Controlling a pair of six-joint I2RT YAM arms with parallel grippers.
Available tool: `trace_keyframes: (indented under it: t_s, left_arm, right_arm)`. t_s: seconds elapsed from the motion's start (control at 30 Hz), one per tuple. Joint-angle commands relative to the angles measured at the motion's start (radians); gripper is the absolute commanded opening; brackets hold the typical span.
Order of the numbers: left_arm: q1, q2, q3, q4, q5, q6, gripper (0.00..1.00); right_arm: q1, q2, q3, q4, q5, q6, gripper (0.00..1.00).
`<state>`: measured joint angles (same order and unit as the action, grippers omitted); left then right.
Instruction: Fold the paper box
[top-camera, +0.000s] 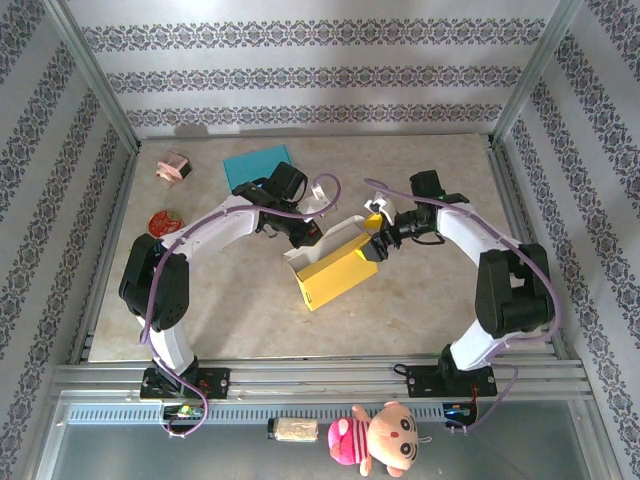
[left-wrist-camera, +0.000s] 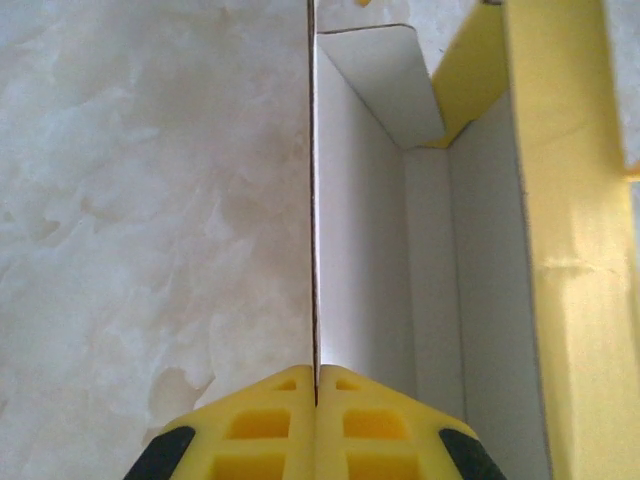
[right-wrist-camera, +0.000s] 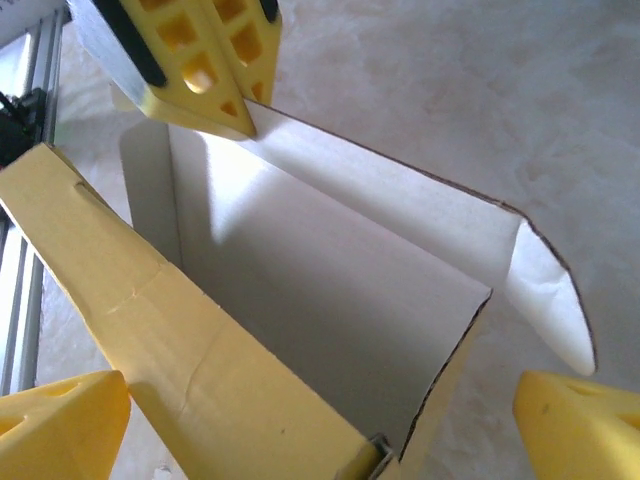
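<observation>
My left end effector (left-wrist-camera: 315, 388) is pressed together on a thin upright edge of the paper box (top-camera: 335, 268), pinching its white side wall. My right end effector (right-wrist-camera: 320, 425) is spread wide at the box's other end, one finger beside the long yellow flap, the other beside the rounded white end flap. The box lies open on the table (top-camera: 430, 300), its white inside showing.

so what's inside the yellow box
Bare white cardboard walls show inside the box; nothing lies in the visible part. The yellow flap hides the part beneath it.
</observation>
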<state>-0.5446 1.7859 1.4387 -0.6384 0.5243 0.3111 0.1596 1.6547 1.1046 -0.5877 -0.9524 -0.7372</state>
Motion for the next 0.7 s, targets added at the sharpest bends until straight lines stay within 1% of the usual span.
trace_keyframes:
  t_s: [0.0, 0.13, 0.23, 0.33, 0.37, 0.47, 0.57, 0.67]
  left_arm:
    - [-0.020, 0.004, 0.035, -0.003, 0.069, 0.030, 0.00]
    - [-0.029, -0.004, 0.034, 0.016, 0.151, 0.052, 0.00]
    - [-0.040, -0.002, 0.028, 0.026, 0.196, 0.076, 0.00]
    - [-0.044, -0.005, 0.015, 0.062, 0.231, 0.071, 0.00]
    - [-0.045, -0.008, 0.008, 0.080, 0.234, 0.066, 0.00]
    - [-0.044, -0.021, -0.006, 0.113, 0.212, 0.060, 0.00]
    - [-0.045, -0.038, -0.016, 0.138, 0.171, 0.050, 0.00]
    - [-0.046, -0.074, -0.046, 0.200, 0.139, 0.024, 0.03]
  right_arm:
    - [0.014, 0.056, 0.057, -0.090, 0.010, -0.107, 0.98]
    - [0.042, 0.119, 0.122, -0.133, 0.073, -0.130, 0.97]
    - [0.062, 0.169, 0.192, -0.202, 0.103, -0.137, 0.92]
    - [0.075, 0.204, 0.238, -0.273, 0.110, -0.179, 0.82]
    - [0.080, 0.207, 0.241, -0.285, 0.110, -0.193, 0.77]
    - [0.093, 0.191, 0.228, -0.299, 0.106, -0.227, 0.63]
    - [0.109, 0.155, 0.202, -0.270, 0.107, -0.230, 0.55]
    - [0.125, 0.106, 0.161, -0.201, 0.110, -0.214, 0.49]
